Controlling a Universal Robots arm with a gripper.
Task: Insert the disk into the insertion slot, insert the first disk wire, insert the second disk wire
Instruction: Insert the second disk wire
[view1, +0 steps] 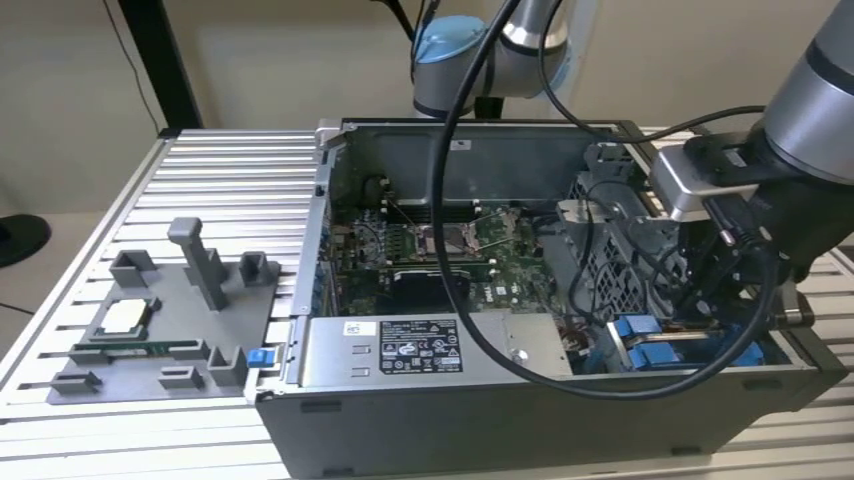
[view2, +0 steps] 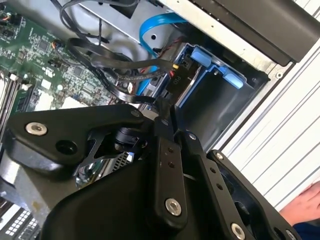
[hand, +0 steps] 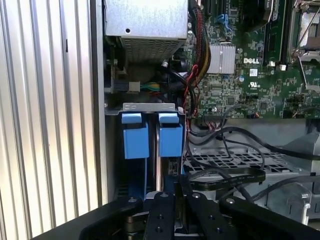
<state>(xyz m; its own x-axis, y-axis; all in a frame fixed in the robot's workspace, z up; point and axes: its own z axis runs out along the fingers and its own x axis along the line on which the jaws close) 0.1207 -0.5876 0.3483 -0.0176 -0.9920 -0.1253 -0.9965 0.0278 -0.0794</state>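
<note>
Ribbed metal table (view1: 200, 190) carries an open computer case (view1: 534, 400), lid off. Robot arm (view1: 814, 110) comes in from 2 o'clock in the exterior view and reaches down into the case's corner at about 4 o'clock.

Green motherboard (view1: 441, 245) lies on the case floor near centre. Grey labelled power-supply box (view1: 414, 348) sits at 6 o'clock of the board, along the near wall. Perforated grey cage (view1: 607, 255) stands at 3 o'clock of the board.

Grey parts fixture (view1: 160, 330) rests on the table, outside the case at 9 o'clock, well apart from the arm.

Insertion slot (view1: 681, 345): grey bay with blue rails in the case corner, directly under the arm's end. In the first wrist view the slot (hand: 150, 145) shows two blue latch tabs (hand: 135, 135) side by side under a grey metal lip. The disk cannot be made out as a separate thing in any view; whether it already sits in the bay cannot be told.

Gripper (hand: 179, 220): black fingers drawn close together, a thin gap between them; whether they pinch anything cannot be told. Black flat cable (hand: 225, 175) loops just beside the fingers. Blue cable (view2: 160, 27) curves above the bay in the second wrist view.

A person's hand (view2: 302, 205) is at the table edge in the second wrist view.
</note>
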